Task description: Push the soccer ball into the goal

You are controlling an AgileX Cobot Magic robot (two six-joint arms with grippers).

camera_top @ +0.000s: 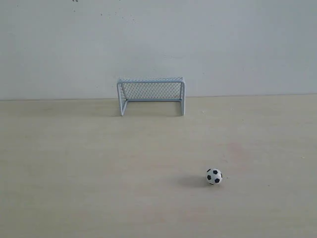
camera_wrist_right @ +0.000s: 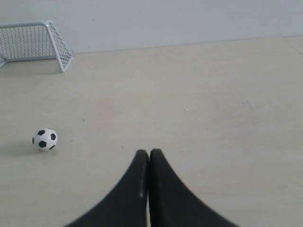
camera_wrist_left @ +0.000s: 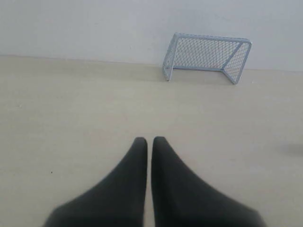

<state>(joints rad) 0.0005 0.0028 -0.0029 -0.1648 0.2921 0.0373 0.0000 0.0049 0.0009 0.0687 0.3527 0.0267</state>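
The soccer ball (camera_top: 214,176) is a tiny white ball with black patches, resting on the pale wooden table right of centre, well in front of the goal (camera_top: 151,94). The goal has a pale blue-white frame and mesh netting and stands at the back by the wall, its mouth facing forward. In the right wrist view the ball (camera_wrist_right: 44,139) lies off to one side of my right gripper (camera_wrist_right: 149,153), which is shut and holds nothing. My left gripper (camera_wrist_left: 150,140) is shut too, with the goal (camera_wrist_left: 207,56) far ahead of it. Neither gripper shows in the exterior view.
The table (camera_top: 99,173) is a bare light wood surface that ends at a plain white wall (camera_top: 158,39) right behind the goal. A faint pinkish stain (camera_wrist_right: 105,106) marks the wood behind and to the right of the ball.
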